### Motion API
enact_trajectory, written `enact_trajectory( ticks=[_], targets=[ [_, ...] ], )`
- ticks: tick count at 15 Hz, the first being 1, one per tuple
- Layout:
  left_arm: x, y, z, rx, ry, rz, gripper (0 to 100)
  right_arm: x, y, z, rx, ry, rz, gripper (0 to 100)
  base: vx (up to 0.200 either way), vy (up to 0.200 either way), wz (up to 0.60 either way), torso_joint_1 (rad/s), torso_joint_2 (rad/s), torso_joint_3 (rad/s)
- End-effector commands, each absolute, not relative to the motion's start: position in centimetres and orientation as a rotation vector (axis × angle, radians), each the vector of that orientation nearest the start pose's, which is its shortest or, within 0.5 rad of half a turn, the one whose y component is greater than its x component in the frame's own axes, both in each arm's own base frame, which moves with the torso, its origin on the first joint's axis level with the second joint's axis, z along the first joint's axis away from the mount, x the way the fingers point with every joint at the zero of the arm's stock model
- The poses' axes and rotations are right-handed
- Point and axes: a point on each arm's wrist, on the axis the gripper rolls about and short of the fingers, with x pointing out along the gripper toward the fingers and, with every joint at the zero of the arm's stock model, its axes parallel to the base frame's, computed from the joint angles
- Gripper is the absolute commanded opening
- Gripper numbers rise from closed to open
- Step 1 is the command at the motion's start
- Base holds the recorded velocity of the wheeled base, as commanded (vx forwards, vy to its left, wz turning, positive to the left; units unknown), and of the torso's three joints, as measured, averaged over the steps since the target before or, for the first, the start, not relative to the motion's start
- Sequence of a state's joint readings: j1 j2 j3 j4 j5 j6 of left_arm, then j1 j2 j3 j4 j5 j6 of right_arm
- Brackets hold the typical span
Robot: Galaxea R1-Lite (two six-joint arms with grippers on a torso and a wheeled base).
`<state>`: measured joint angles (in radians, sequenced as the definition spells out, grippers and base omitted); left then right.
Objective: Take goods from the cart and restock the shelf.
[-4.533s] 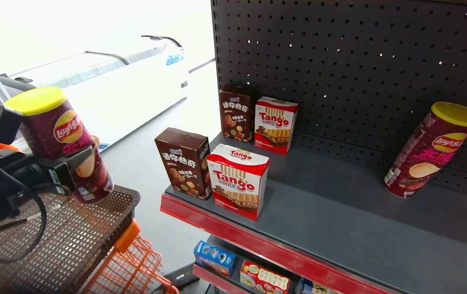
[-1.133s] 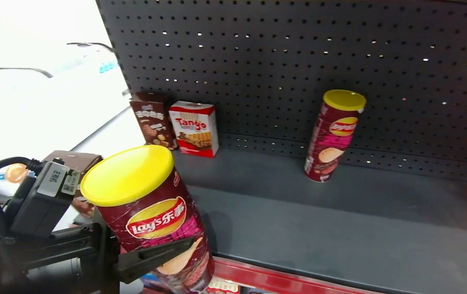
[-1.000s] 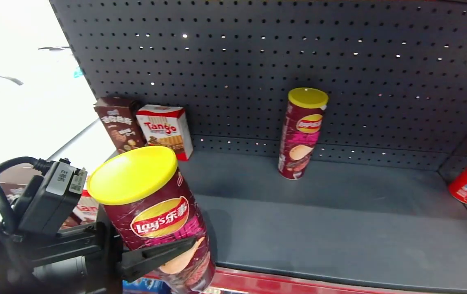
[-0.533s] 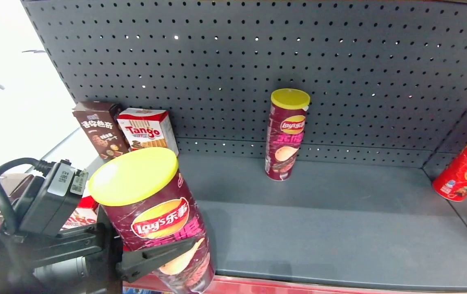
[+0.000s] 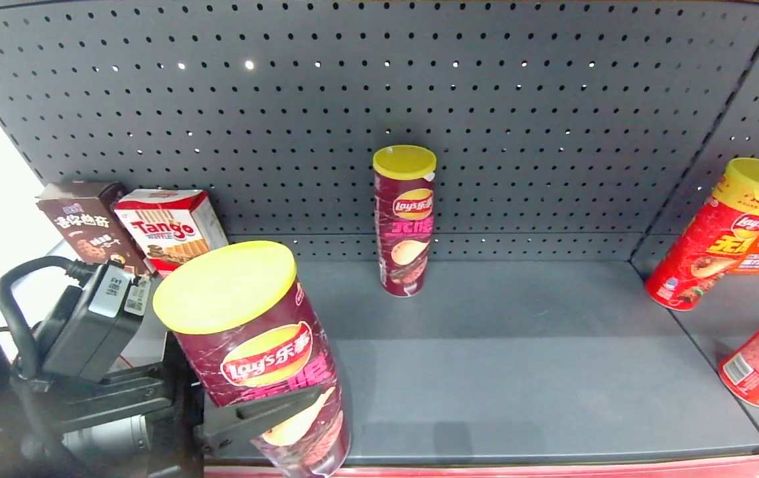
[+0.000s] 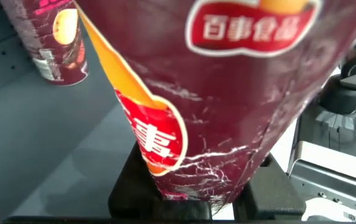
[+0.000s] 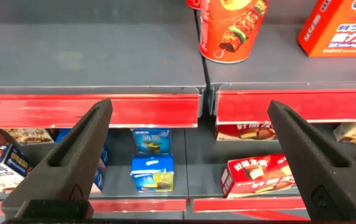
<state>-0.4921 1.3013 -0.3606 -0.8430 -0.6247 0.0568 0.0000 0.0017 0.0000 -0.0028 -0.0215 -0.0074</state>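
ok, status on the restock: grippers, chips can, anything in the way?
Left gripper shut on chips can, held at front edge of shelf. Right gripper open, empty. Matching can upright at the back; no obstruction seen between.

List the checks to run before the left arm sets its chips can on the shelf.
1. Grip: left gripper shut on the held can: ok.
2. Landing spot: bare shelf board in front of the standing can: ok.
3. Match: standing can is the same maroon with a yellow lid: ok.
4. Side clearance: boxes and red can stand apart from that spot: ok.
5. Right gripper open, low by the red shelf edge: ok.
6. Headroom above the shelf: cannot tell.
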Motion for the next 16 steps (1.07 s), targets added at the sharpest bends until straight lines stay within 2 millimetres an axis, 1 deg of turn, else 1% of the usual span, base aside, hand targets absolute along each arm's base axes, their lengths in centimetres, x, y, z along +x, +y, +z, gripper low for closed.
enact_trajectory(
  ticks=[1, 3, 4, 9, 12, 13, 16],
  targets=[
    [15.37, -9.71, 18.29, 0.043, 0.071, -1.117, 0, -2.26, -0.05, 7.59, -0.008, 0.0, -0.021, 100, 0.0, 0.0, 0.0, 0.0, 0.0, 0.0],
    [15.33, -9.68, 18.17, 0.042, 0.076, -1.117, 0, -2.25, -0.05, 7.57, -0.009, 0.003, -0.018, 100, 0.0, 0.0, 0.0, 0.0, 0.0, 0.0],
    [15.37, -9.71, 18.29, 0.043, 0.071, -1.117, 0, -2.26, -0.04, 7.59, -0.008, 0.0, -0.02, 100, 0.0, 0.0, 0.6, -0.002, -0.01, 0.002],
    [15.46, -9.59, 18.32, 0.042, 0.071, -1.106, 0, -2.26, -0.04, 7.59, -0.008, 0.0, -0.018, 100, 0.0, 0.0, 0.0, 0.0, 0.0, 0.0],
    [15.83, -9.16, 18.18, 0.042, 0.077, -1.079, 0, -2.26, -0.04, 7.59, -0.011, 0.0, -0.017, 100, 0.0, 0.0, 0.0, 0.0, 0.0, 0.0],
    [16.0, -8.96, 18.19, 0.043, 0.076, -1.065, 0, -2.26, -0.04, 7.59, -0.005, 0.0, -0.018, 100, 0.0, 0.0, 0.6, -0.007, 0.0, -0.002],
    [15.93, -8.87, 18.06, 0.042, 0.081, -1.063, 0, -2.26, -0.04, 7.59, -0.006, 0.0, -0.017, 100, 0.0, 0.0, 0.0, 0.0, 0.0, 0.0]
  ],
)
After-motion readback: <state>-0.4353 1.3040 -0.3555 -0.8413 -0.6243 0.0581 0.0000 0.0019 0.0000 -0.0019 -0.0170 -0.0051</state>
